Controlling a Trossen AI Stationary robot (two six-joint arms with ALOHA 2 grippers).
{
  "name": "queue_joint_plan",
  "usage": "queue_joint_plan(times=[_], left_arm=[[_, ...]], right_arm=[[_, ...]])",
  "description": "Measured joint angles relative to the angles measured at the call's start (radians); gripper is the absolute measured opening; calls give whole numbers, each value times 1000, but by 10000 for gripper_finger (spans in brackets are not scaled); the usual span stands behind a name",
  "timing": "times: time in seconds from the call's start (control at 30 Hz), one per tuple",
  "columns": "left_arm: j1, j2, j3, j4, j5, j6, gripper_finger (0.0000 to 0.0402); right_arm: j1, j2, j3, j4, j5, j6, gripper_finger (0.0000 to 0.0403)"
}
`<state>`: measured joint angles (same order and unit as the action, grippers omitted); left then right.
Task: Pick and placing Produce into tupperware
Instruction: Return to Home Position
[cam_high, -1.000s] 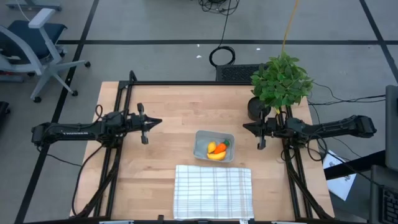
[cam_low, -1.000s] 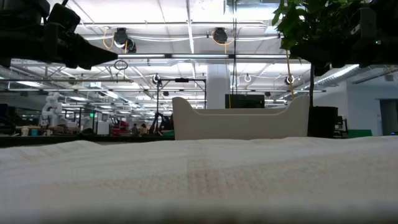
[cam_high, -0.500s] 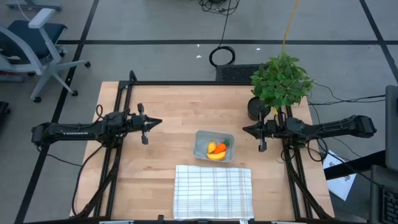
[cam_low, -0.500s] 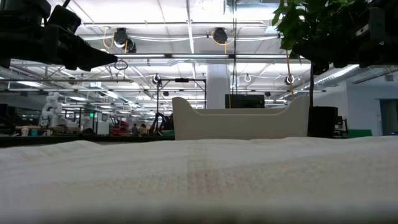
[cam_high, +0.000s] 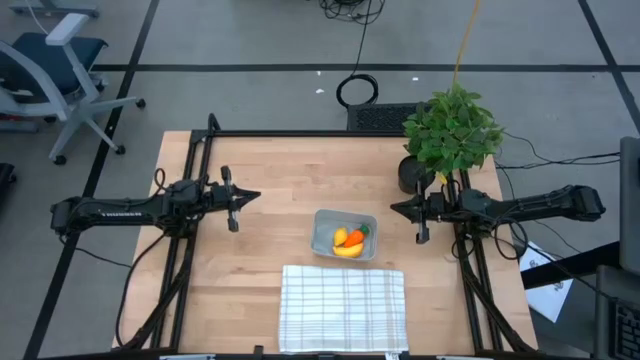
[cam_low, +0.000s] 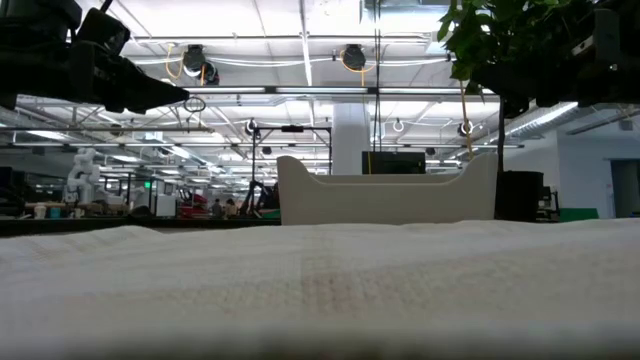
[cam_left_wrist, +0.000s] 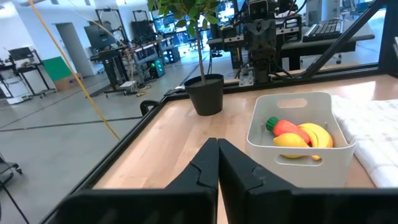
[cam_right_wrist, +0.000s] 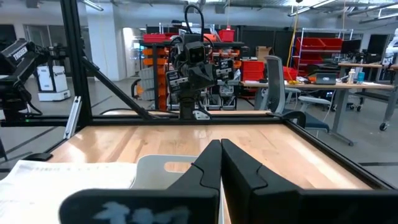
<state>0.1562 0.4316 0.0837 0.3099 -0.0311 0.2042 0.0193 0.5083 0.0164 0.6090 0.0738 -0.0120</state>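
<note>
The translucent tupperware (cam_high: 345, 234) stands on the wooden table just beyond the checked cloth. Inside it lie the orange carrot (cam_left_wrist: 290, 128), the curved banana (cam_left_wrist: 318, 135) and the rounded yellow fruit (cam_left_wrist: 290, 141), all resting on its floor. My left gripper (cam_high: 252, 197) hovers to the container's left, shut and empty, its fingertips (cam_left_wrist: 217, 144) touching each other. My right gripper (cam_high: 396, 207) hovers to the container's right, also shut and empty, fingertips (cam_right_wrist: 220, 144) together. In the low view the tupperware (cam_low: 385, 196) shows as a white wall behind the cloth.
A white checked cloth (cam_high: 343, 307) lies at the table's near edge, in front of the container. A potted plant (cam_high: 450, 133) stands at the far right, close to my right arm. Bare wood shows between each gripper and the container. Black frame rails (cam_high: 300, 133) run along the table's edges.
</note>
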Motion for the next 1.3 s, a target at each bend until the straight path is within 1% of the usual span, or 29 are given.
queue_joint_plan(times=[0.1,0.4,0.63,0.8,1.0,1.1,1.3], left_arm=[[0,0,0,0,0,-1,3],[0,0,0,0,-1,0,28],[0,0,0,0,-1,0,14],[0,0,0,0,-2,0,2],[0,0,0,0,-2,0,18],[0,0,0,0,-2,0,26],[0,0,0,0,-2,1,21]], right_arm=[[0,0,0,0,0,0,0],[0,0,0,0,0,0,0],[0,0,0,-1,0,26,0],[0,0,0,-36,0,27,0],[0,0,0,-31,0,31,0],[0,0,0,-31,0,60,0],[0,0,0,-31,0,83,0]])
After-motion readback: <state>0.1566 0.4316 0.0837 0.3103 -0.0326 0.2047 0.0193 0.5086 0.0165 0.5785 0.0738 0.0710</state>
